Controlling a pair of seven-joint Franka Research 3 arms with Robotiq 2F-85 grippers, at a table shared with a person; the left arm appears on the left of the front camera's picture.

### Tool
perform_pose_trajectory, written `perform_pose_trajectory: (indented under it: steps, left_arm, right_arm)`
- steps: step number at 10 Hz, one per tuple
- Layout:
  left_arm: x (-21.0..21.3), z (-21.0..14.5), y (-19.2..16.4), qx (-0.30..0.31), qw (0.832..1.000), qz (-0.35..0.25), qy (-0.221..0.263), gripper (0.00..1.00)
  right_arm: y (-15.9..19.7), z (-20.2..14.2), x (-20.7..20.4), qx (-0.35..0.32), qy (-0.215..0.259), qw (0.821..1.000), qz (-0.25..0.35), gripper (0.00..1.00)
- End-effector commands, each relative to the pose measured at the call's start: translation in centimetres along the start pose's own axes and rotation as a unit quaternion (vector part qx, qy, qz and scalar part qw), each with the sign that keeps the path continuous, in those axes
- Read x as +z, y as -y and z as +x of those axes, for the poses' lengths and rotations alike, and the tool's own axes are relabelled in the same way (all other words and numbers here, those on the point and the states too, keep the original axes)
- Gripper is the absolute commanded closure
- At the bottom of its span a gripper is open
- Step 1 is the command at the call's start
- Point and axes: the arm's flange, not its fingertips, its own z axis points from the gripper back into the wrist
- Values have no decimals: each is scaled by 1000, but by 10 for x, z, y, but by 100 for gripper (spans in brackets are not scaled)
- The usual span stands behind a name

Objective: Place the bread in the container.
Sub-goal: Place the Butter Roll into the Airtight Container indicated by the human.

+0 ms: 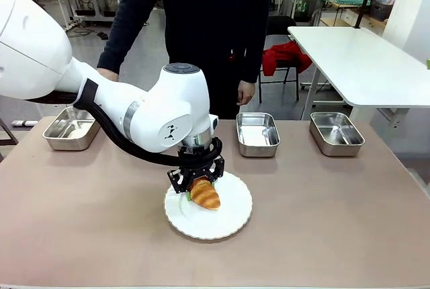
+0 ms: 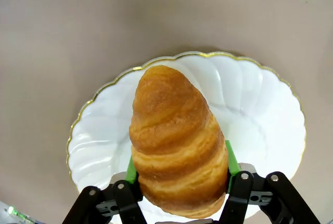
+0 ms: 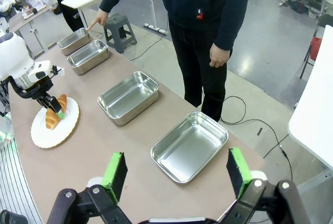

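Left gripper closed on the croissant, green pads against both flanks near its wide end. The pastry lay on the white scalloped plate, well apart from the steel pans along the table's far edge.

Likely faults: a firmer squeeze could crush the flaky crust, and the tapered body, held off-centre, could pivot or slip free on lifting.

The left arm reached in from the left, wrist pointing straight down over the plate. Right gripper hung wide open and empty.
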Motion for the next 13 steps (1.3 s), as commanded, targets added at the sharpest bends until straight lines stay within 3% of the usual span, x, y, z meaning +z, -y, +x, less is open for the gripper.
perform_pose_trajectory:
  steps: [1,3,4,5,7,9,11,12,13]
  left_arm:
    - [-1,-4,1,-6,1000,1,-1,59]
    - [-1,-4,1,-6,1000,1,-1,59]
    - [-1,-1,0,-1,1000,1,-1,42]
    - [17,7,-11,-35,998,-39,-22,51]
    - [97,41,-44,-104,992,-67,-1,51]
    - [137,85,-73,-177,982,-62,-21,51]
    - [160,130,-119,-246,968,-50,-26,51]
    - [166,152,-143,-282,959,-27,10,51]
    - [174,171,-164,-314,948,-38,17,51]
  right_arm:
    - [-2,1,1,5,-1,1000,2,0]
    - [-2,1,1,5,-1,1000,2,0]
    - [-2,1,1,5,-1,1000,2,0]
    - [-2,1,1,5,-1,1000,2,0]
    - [-2,1,1,5,-1,1000,2,0]
    - [-2,1,1,5,-1,1000,2,0]
    - [-2,1,1,5,-1,1000,2,0]
    - [-2,1,1,5,-1,1000,2,0]
    - [-2,1,1,5,-1,1000,2,0]
